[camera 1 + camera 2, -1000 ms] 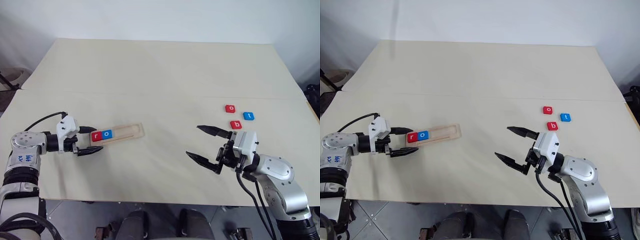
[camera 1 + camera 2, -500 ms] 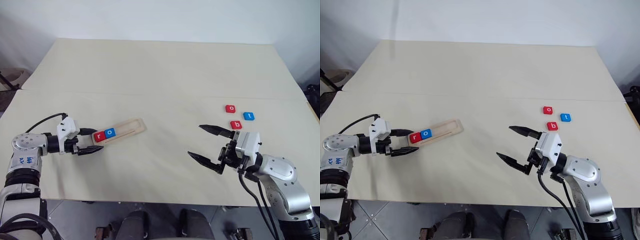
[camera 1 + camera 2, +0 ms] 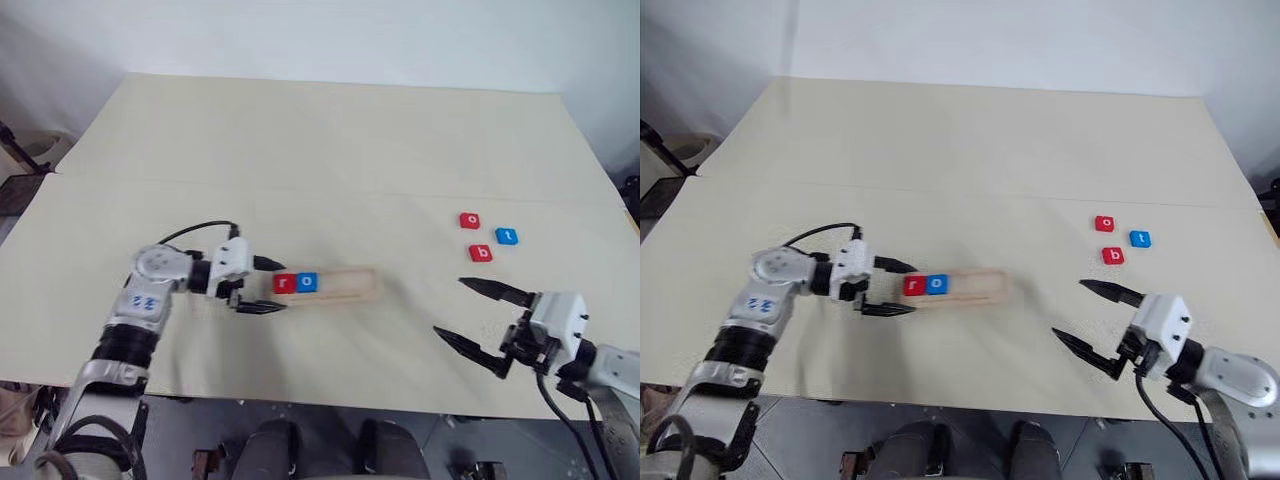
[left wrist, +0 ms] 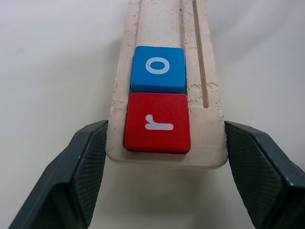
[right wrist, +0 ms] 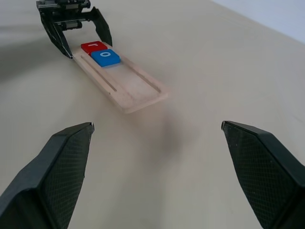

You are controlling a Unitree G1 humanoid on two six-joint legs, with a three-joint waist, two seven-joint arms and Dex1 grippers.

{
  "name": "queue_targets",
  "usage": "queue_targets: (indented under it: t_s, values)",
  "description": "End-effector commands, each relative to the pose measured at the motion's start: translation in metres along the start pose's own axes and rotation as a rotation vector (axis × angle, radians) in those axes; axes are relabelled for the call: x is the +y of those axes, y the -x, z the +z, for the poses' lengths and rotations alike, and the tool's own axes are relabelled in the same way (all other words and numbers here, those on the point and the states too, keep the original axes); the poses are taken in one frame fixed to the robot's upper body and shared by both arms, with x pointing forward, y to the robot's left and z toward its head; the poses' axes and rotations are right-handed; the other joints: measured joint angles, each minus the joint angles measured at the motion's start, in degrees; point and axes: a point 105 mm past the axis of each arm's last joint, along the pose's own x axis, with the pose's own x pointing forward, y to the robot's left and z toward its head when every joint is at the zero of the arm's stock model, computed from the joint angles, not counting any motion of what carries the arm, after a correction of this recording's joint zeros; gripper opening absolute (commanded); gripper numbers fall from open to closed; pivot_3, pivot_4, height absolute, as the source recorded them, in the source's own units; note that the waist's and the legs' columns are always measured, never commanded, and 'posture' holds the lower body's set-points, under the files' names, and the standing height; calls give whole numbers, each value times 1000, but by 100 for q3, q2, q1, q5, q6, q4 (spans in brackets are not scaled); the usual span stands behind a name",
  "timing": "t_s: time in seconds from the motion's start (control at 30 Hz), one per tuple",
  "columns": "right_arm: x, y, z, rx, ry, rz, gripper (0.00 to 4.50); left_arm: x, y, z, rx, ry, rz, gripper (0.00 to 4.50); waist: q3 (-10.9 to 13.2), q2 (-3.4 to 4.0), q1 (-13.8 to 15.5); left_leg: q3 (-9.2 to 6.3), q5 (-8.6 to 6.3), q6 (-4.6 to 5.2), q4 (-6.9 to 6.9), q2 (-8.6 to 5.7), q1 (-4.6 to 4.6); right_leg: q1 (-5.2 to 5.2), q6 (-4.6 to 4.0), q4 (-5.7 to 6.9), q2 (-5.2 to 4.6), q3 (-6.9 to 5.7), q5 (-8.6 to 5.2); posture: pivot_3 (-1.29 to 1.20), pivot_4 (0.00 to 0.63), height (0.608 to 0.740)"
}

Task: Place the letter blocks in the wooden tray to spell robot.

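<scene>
Left gripper (image 3: 262,287) has its black fingers clamped on the near end of the long pale wooden tray (image 3: 345,285), one finger on each side edge. Tray is held above the beige table (image 3: 330,140), left of centre. Its slot holds the red "r" tile (image 4: 157,122) at the gripped end, blue "o" tile (image 4: 158,68) touching it. Red "o" tile (image 3: 469,220), blue "t" tile (image 3: 507,236) and red "b" tile (image 3: 481,253) sit loose at right, well apart from the tray. Right gripper (image 3: 478,318) hangs below them, jaws wide, empty.
</scene>
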Motion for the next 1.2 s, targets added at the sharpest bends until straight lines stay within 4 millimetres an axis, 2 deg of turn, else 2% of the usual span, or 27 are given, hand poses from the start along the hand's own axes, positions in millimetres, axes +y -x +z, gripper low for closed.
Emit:
queue_targets:
  t_s: [0.03,0.13,0.3,0.53,0.63,0.7,0.83,1.0,1.1,1.2]
  values:
    - [4,17,12,11,46,-46,4500,9,-23,9,52,-58,-49,3418,0,-1,5,4,0,0,0,0,0,0,0,-3,-1,1,0,0,150,740]
    - [10,30,11,43,36,-82,4500,17,-43,15,66,-40,-64,3418,1,-5,6,6,0,1,0,0,0,2,0,-6,-1,1,0,0,150,740]
    - [13,47,11,86,32,-134,4500,20,-64,16,107,-15,-88,3418,2,-7,-13,3,0,1,-2,4,2,0,0,-7,1,4,0,0,150,740]
    - [13,56,6,104,20,-162,4500,14,-69,11,119,70,-99,3418,1,-7,-2,-37,-1,3,-1,3,8,8,0,-8,0,5,0,0,150,740]
    - [12,58,3,109,8,-177,4500,10,-69,10,109,94,-100,4439,1,-7,0,-41,-1,3,0,3,11,15,0,-11,0,3,0,0,150,740]
    - [12,60,0,111,-4,-194,4500,6,-67,11,91,89,-105,4476,0,-7,3,-46,-1,3,2,3,13,21,0,-11,-1,1,0,0,150,740]
    - [10,74,-9,121,-34,-286,4500,9,-43,23,-56,15,-54,4476,0,-6,-7,-48,-1,3,1,4,13,19,0,-11,0,1,0,0,150,740]
    - [6,89,-16,121,-28,-392,4500,12,-12,24,-180,-19,8,4476,-1,-5,-15,-47,-1,3,2,5,13,17,0,-9,0,2,0,0,150,740]
    - [3,100,-21,113,-41,-481,4500,12,24,15,-251,-81,109,4476,-2,-3,-15,-49,-2,3,1,9,15,18,0,-10,-2,3,0,0,150,740]
    - [2,104,-26,107,-60,-524,4500,4,42,-2,-216,-23,125,4476,-3,-1,-28,-46,-2,2,-4,5,16,14,0,-10,-1,2,0,0,150,740]
